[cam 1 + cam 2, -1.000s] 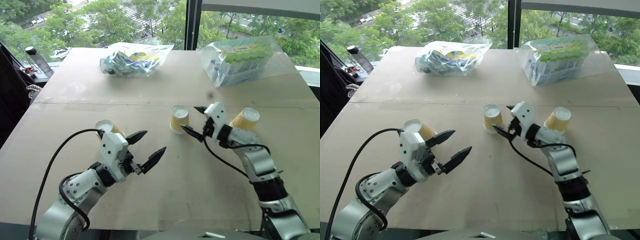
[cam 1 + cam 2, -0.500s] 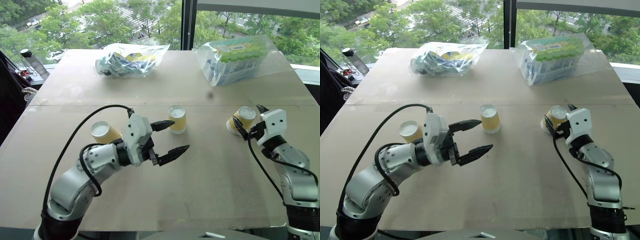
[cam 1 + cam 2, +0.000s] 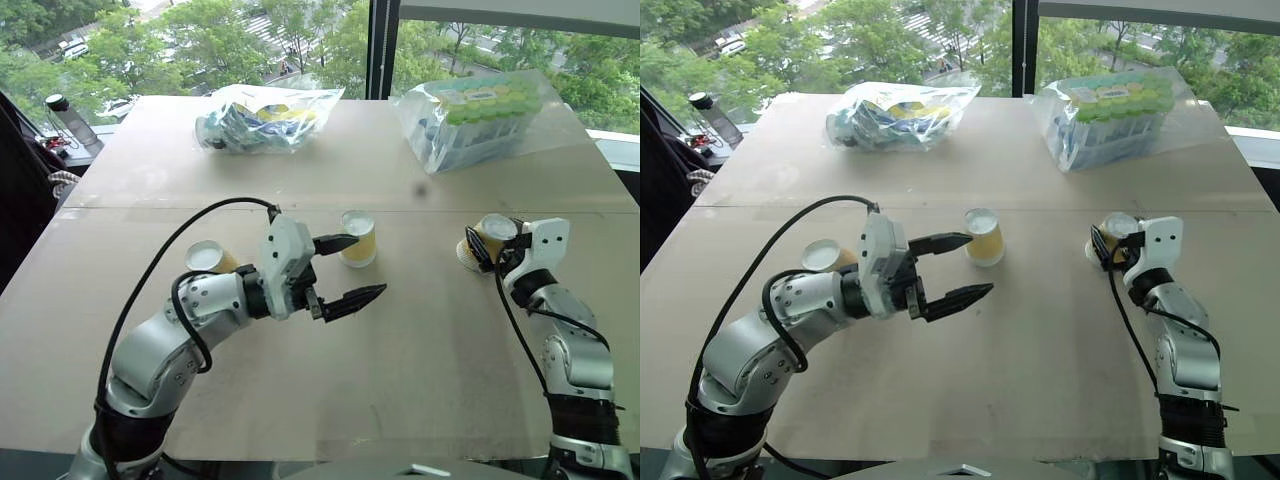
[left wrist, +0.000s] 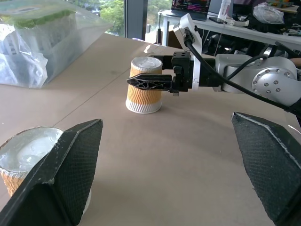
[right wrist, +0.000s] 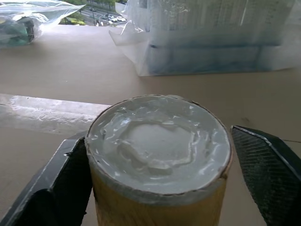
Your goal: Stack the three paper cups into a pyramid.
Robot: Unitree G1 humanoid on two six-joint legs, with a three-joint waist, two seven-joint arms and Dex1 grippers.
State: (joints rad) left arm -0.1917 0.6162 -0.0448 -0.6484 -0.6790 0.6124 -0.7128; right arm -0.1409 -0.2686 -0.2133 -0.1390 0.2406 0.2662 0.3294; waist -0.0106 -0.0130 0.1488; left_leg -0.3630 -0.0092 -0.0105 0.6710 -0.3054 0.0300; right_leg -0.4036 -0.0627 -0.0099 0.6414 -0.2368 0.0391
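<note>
Here, a wide brown desk (image 3: 420, 360) is seen before tall windows with green trees beyond; two clear plastic bags (image 3: 268, 117) of goods are laid at its far side. The three paper cups are set upside down and well apart: a left cup (image 3: 206, 257), a middle cup (image 3: 358, 238) and a right cup (image 3: 483, 240). The left claw (image 3: 347, 270) is held open beside the middle cup. The right cup is flanked closely by the right claw (image 3: 490, 247); a grip cannot be told.

Head stereo pair down over one table (image 3: 420, 330); close, level wrist cameras.
</note>
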